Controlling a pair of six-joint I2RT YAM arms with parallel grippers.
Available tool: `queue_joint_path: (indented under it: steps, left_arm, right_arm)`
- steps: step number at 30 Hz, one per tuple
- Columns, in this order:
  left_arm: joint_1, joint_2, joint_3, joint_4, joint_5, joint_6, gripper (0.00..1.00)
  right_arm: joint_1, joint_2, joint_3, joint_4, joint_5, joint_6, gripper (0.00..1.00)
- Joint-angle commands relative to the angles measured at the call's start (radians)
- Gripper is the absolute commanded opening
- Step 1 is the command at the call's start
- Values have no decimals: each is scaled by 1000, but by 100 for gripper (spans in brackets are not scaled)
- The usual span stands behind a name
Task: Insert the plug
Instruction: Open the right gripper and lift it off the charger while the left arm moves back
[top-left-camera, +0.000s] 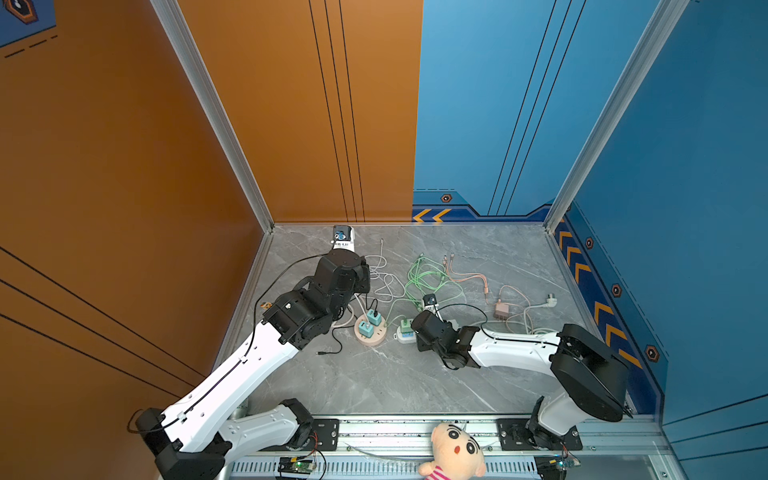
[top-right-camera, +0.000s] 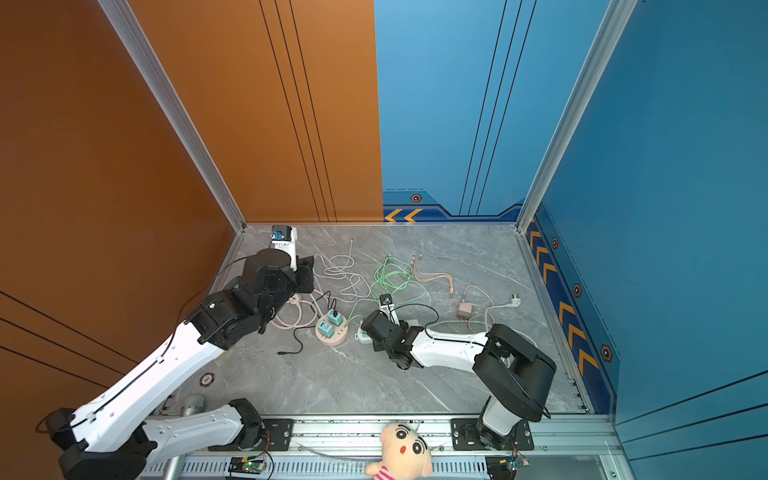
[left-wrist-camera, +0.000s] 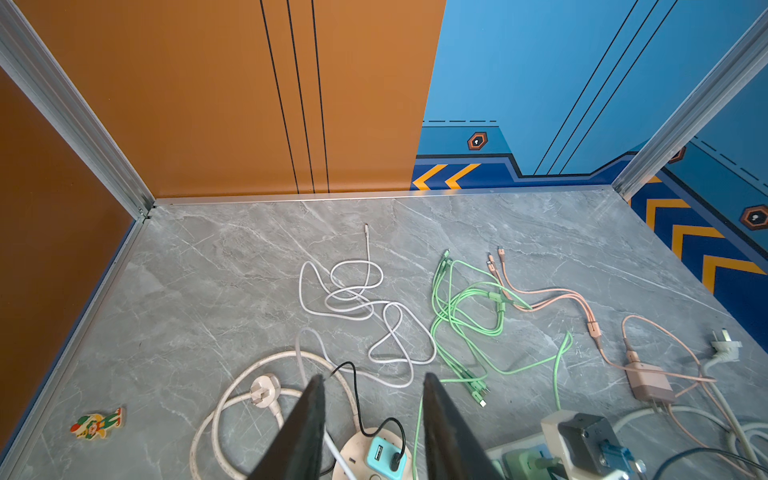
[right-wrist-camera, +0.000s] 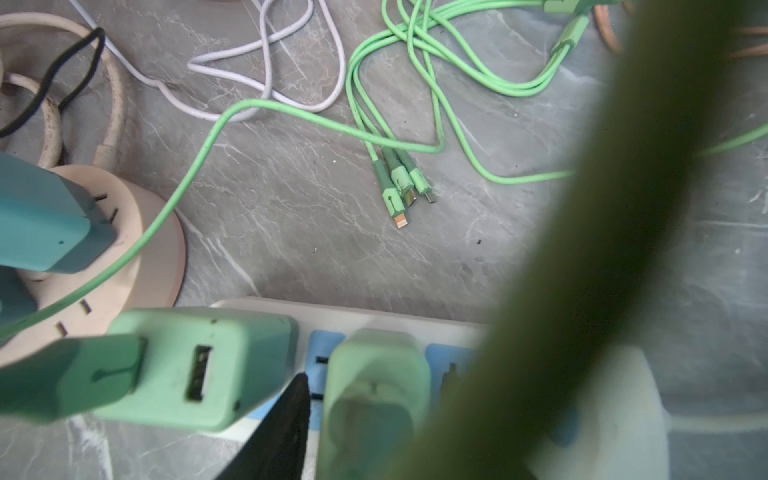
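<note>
Right fingers (right-wrist-camera: 282, 428) stand spread beside the green plug (right-wrist-camera: 374, 386), which looks seated in the white power strip (right-wrist-camera: 415, 322) between the desk's side edges. Left fingers (left-wrist-camera: 307, 428) hang spread, empty, out of the way.

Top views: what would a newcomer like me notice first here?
Loose cords sprawl over the middle of the grey table: a white cable, a green cable and a pink cable. Two white-and-black arms reach in from the near edge, the left arm and the right arm, which dips toward a green plug. A plush doll peeks up at the near rail.
</note>
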Motion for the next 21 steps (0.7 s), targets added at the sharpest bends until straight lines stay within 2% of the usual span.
queue_joint_path:
  steps: [1, 14, 21]
  left_arm:
    - [-10, -17, -15, 5, -31, -8, 40]
    - [-10, -19, -2, 5, -3, -11, 41]
    - [-14, -10, 13, 5, 25, -2, 42]
  right_arm:
    - [4, -54, -14, -35, -18, 0, 56]
    - [70, -240, -64, -161, 16, 0, 62]
    - [64, -407, -73, -282, 136, -18, 67]
